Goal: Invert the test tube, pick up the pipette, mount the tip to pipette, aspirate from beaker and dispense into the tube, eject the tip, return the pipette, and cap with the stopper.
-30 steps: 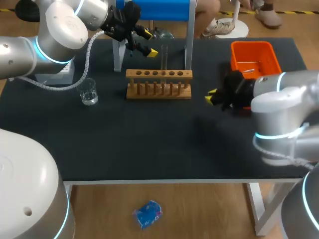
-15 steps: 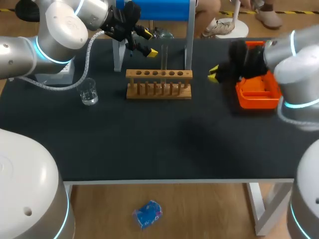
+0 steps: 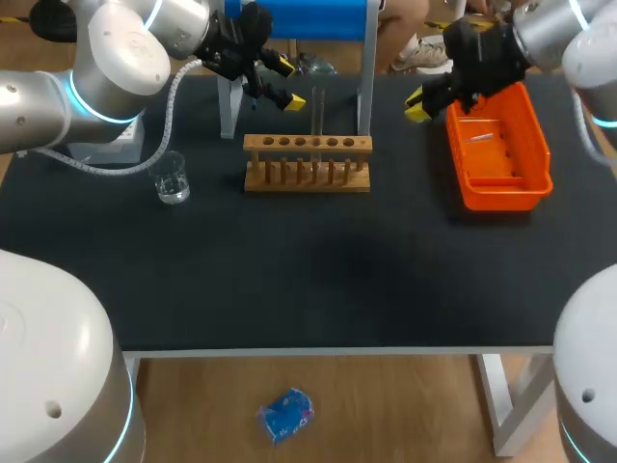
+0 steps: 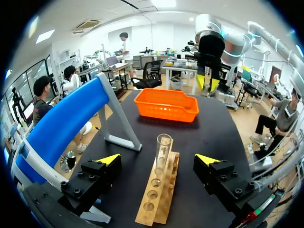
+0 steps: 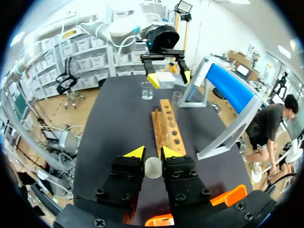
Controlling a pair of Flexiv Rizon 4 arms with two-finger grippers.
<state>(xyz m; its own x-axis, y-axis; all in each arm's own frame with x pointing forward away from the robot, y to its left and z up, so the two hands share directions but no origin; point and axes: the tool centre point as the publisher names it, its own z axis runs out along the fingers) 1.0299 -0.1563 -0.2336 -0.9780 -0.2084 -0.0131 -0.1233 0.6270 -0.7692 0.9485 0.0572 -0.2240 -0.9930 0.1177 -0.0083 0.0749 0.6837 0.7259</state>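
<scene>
- Two tools, two states: my right tool (image 5: 152,153) is clamped on a small pale round piece, which I take for the stopper (image 5: 153,167). My left tool (image 4: 158,159) stands apart and touches nothing.
- A second ago my right tool hung low at 3 o'clock on the desk (image 3: 289,270). Now it is up at 1 o'clock, beside the orange basket (image 3: 501,193), tips toward the test tube (image 3: 316,108).
- The test tube stands upright in the wooden rack (image 3: 307,178) at 12 o'clock, my left tool just at its 10 o'clock. Neither has shifted.
- The beaker (image 3: 172,179) at 10 o'clock is unmoved.
- I judge capping is the step in hand: the swing brings the stopper level with the tube's mouth, though well apart from it.
</scene>
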